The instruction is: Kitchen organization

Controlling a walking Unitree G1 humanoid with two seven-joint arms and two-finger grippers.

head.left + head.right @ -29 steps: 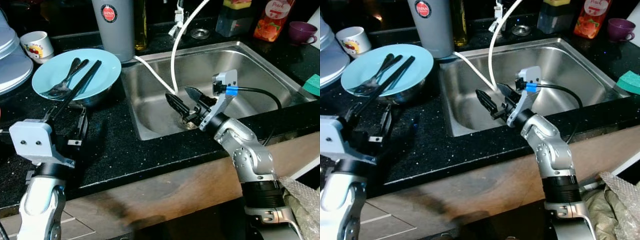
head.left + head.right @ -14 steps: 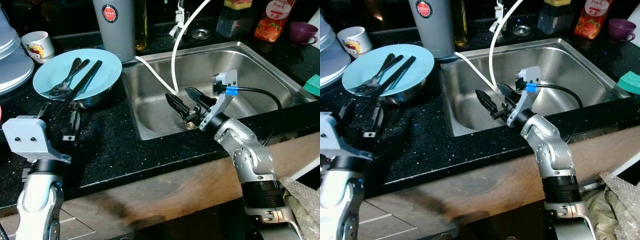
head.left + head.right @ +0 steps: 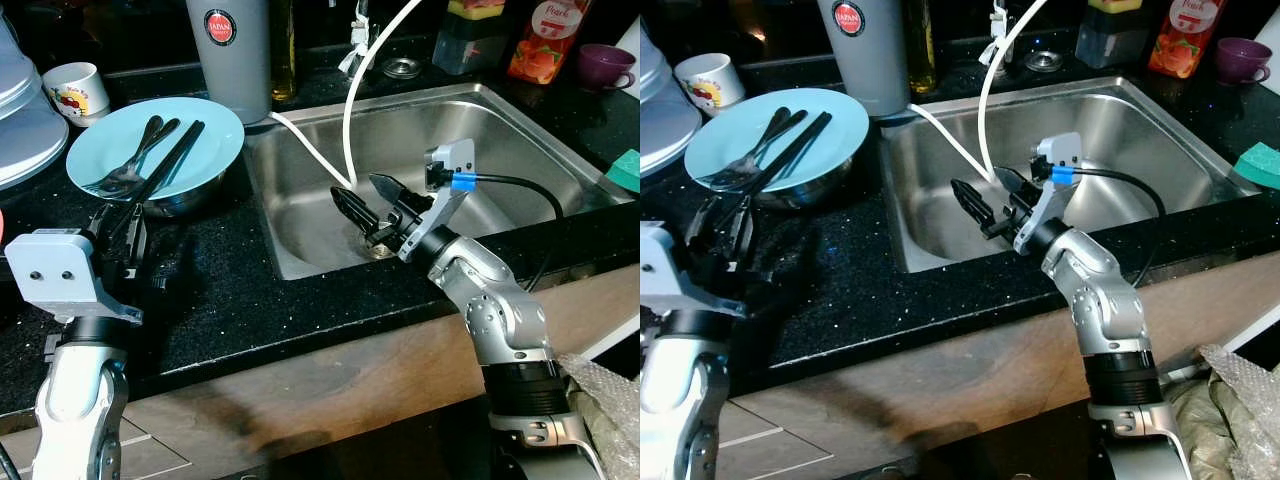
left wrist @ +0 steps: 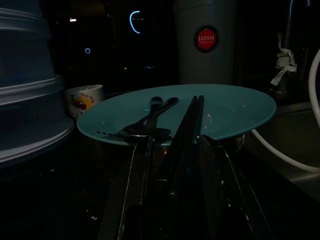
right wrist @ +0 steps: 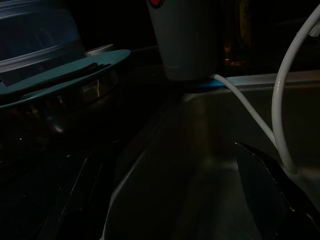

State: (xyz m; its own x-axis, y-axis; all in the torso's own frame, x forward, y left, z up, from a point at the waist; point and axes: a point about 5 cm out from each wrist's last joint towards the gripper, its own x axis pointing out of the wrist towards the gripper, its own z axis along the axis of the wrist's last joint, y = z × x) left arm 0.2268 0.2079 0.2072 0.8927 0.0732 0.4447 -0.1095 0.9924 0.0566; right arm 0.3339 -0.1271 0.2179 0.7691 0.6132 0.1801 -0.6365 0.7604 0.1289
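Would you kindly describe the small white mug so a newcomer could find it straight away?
Start at the steel sink and move to the counter on the robot's left, past the light-blue plate holding cutlery. Just beyond that plate stands the white mug, the only cup with a red and yellow cartoon print.

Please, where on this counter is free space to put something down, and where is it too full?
Free: the black counter between the teal plate and the sink, along the front edge. Crowded: the back, with the grey tumbler, white cup and bottles. The right gripper hangs in the sink; the left gripper is by the plate.
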